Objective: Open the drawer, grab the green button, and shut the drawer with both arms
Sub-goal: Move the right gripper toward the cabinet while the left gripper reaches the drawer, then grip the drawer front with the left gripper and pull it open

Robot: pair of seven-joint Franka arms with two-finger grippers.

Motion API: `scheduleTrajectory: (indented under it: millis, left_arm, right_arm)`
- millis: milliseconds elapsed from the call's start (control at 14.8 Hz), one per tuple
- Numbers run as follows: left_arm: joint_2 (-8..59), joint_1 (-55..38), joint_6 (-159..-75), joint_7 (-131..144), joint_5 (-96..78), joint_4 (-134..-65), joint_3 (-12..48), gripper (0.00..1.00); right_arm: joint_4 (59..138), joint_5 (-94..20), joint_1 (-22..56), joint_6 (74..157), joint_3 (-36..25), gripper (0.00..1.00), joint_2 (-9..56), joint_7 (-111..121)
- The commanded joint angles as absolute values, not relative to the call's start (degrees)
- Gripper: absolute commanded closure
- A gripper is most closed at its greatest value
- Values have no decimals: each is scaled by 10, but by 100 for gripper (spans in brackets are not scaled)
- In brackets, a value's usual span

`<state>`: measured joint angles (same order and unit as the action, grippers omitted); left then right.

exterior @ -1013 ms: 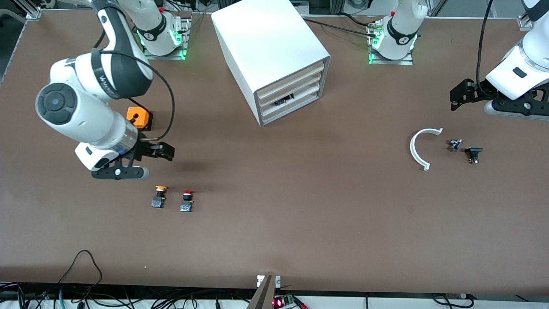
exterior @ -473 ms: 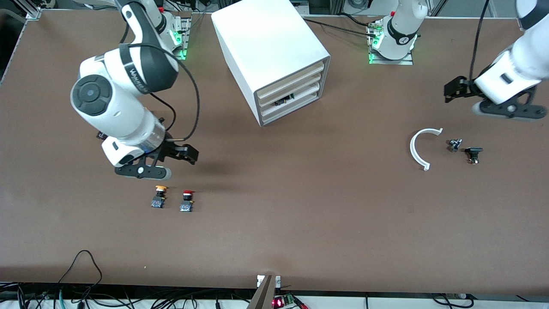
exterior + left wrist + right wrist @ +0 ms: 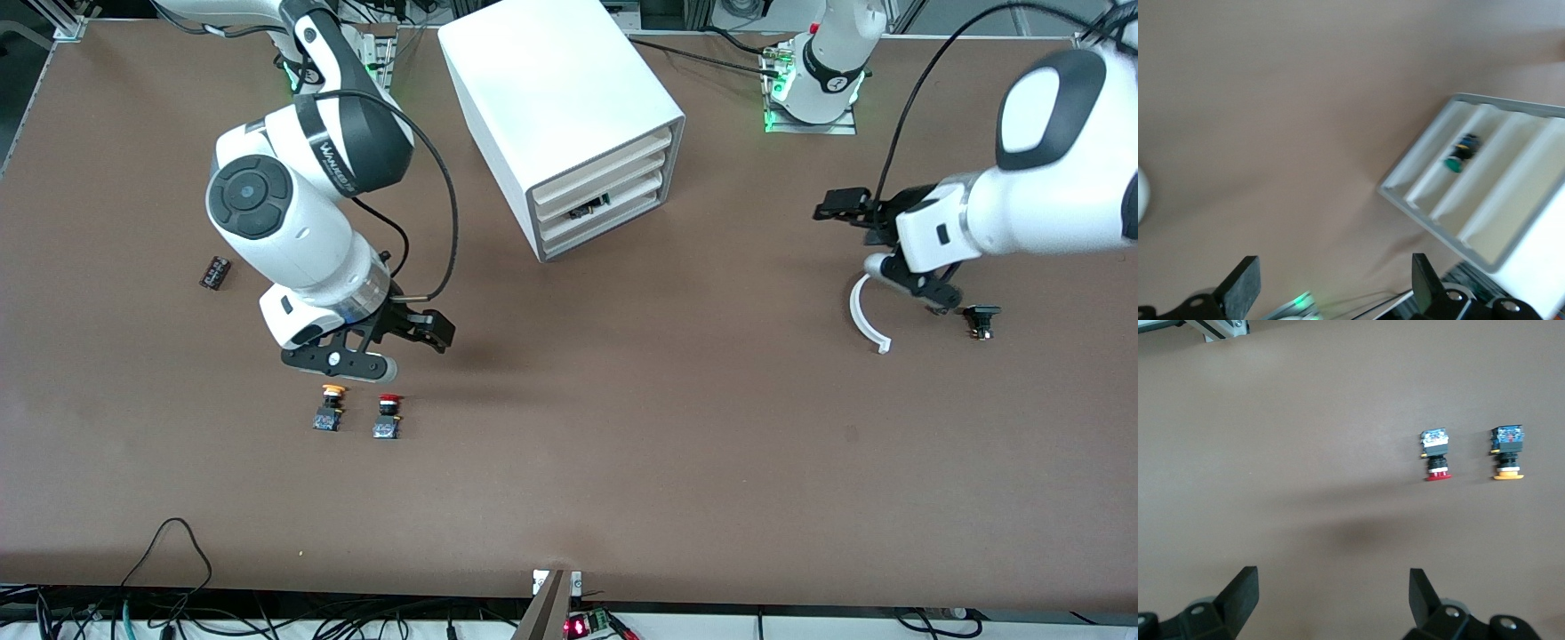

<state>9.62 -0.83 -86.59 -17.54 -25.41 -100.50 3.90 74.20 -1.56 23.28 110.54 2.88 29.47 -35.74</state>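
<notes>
Left wrist view, button [image 3: 1460,152] seemingly in cabinet [image 3: 1485,193]

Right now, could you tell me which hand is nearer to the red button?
The right hand is nearer: it hangs high above the table near the red button. The left hand is up over the left arm's end, by the white arc.
</notes>
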Motion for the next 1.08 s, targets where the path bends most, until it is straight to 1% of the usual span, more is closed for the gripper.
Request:
scheduleTrajectory:
  millis: [0,135,270,473,540,675,743,810,878,1013]
  left_arm:
    - [85,-3,-916,-268,-358,-1100,41,1]
    - [81,-10,-962,-342,-447,-1169,43,1]
    - [84,-10,-1006,-388,-502,-1215,74,1]
    - [96,-10,-1075,-439,-560,-1265,126,6]
    - [108,-10,-1077,-448,-599,-1276,138,10]
    - [138,-10,-1082,-502,-641,-1277,157,15]
    - [156,-10,-1081,-531,-657,-1277,158,19]
    - [173,-11,-1082,-554,-679,-1277,159,28]
    - [191,-11,-1082,-566,-694,-1277,163,30]
    - [225,-11,-1082,-590,-715,-1277,170,31]
  right_arm:
    - [717,-20,250,1116,25,0,311,-399]
    - [716,-21,255,1118,25,0,313,-445]
    - [717,-22,266,1133,25,0,316,-507]
    - [712,-31,279,1150,26,0,324,-568]
    - [709,-45,280,1158,26,0,327,-589]
    - [708,-58,280,1177,26,0,330,-619]
    - [708,-59,280,1187,26,0,331,-636]
    - [708,-61,280,1200,26,0,334,-651]
    - [708,-70,282,1213,26,0,336,-665]
    - [708,-83,286,1239,26,0,338,-684]
